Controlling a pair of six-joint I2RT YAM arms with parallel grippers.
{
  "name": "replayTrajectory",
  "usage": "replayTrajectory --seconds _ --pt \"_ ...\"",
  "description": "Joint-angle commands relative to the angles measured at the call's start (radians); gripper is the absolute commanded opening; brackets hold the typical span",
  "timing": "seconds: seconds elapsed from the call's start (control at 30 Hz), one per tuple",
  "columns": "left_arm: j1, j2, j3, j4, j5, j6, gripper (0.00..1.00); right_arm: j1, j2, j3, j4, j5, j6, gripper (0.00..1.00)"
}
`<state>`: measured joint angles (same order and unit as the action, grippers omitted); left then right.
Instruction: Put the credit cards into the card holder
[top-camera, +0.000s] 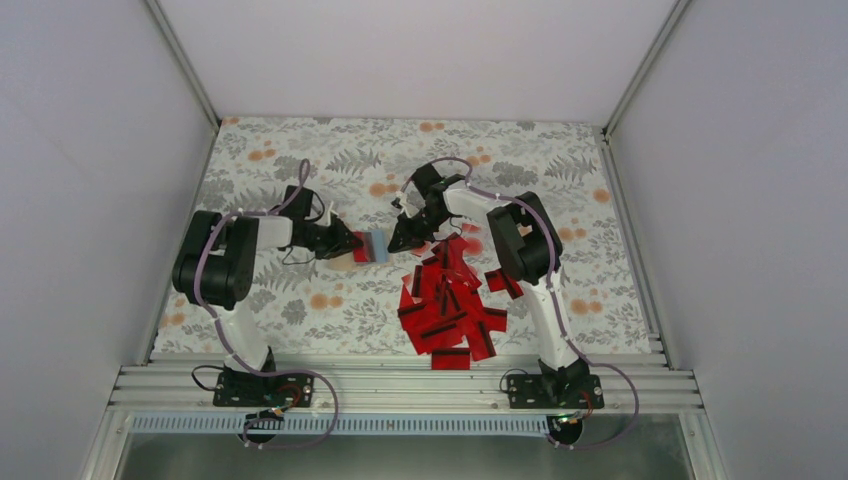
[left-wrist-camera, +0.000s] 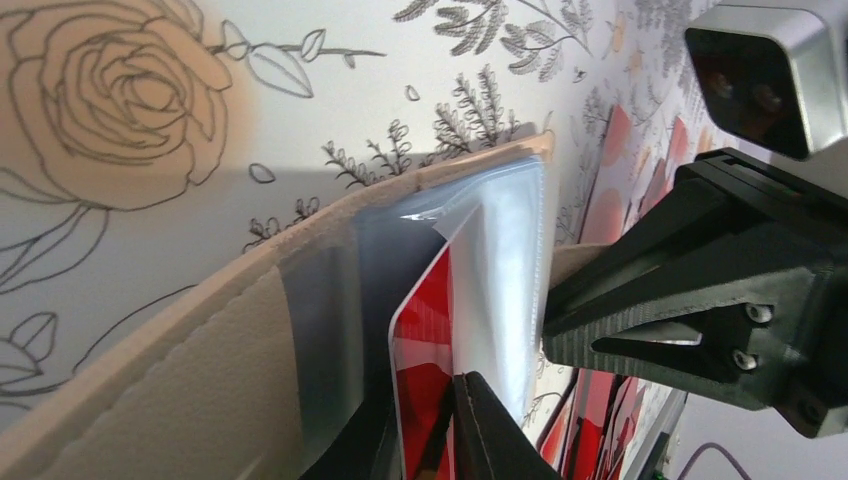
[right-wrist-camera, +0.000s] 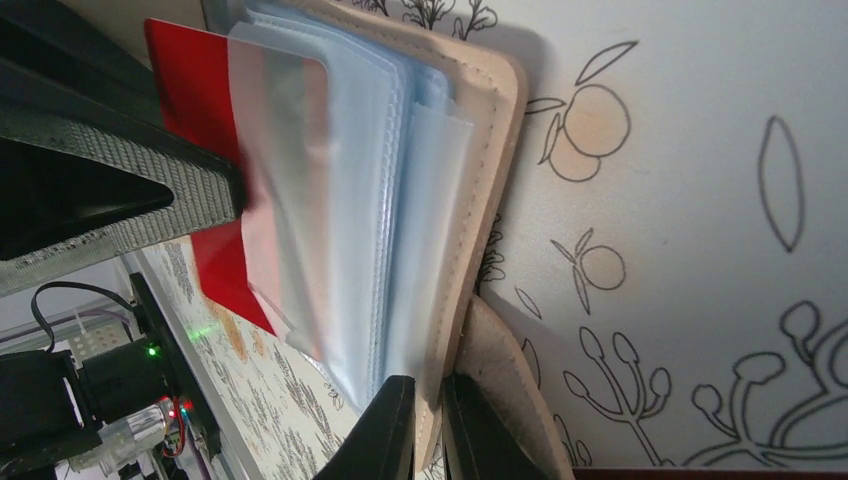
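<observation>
The tan card holder (top-camera: 347, 262) lies open on the flowered cloth between my two grippers, its clear sleeves (right-wrist-camera: 380, 200) fanned out. My left gripper (top-camera: 352, 243) is shut on one red credit card (left-wrist-camera: 425, 330), whose far end sits inside a clear sleeve (left-wrist-camera: 500, 270). In the right wrist view this card (right-wrist-camera: 195, 90) shows red behind the frosted sleeve. My right gripper (right-wrist-camera: 437, 420) is shut on the edge of the holder's tan cover (right-wrist-camera: 495, 150). A heap of red credit cards (top-camera: 450, 310) lies in front of the right arm.
The patterned cloth (top-camera: 300, 150) covers the table inside white walls. An aluminium rail (top-camera: 400, 385) runs along the near edge by the arm bases. The two grippers' fingers (left-wrist-camera: 650, 300) stand a few centimetres apart over the holder.
</observation>
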<state>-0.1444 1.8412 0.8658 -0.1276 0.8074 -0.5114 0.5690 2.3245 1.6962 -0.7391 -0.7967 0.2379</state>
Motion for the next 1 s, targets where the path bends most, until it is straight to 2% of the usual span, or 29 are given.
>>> replayTrajectory --seconds 0.0,0.6,0.97 --pt "-0.026 0.002 0.018 -0.053 -0.055 0.017 0.16 0.006 0.029 -0.004 0.034 -0.023 -0.010 0.09" --pt "-0.067 -0.049 0.118 -0.268 -0.193 0.059 0.41 0.008 0.027 -0.005 0.042 -0.027 -0.004 0.09" --pt "-0.127 -0.043 0.194 -0.380 -0.321 -0.009 0.55 0.011 0.022 -0.016 0.059 -0.038 0.004 0.08"
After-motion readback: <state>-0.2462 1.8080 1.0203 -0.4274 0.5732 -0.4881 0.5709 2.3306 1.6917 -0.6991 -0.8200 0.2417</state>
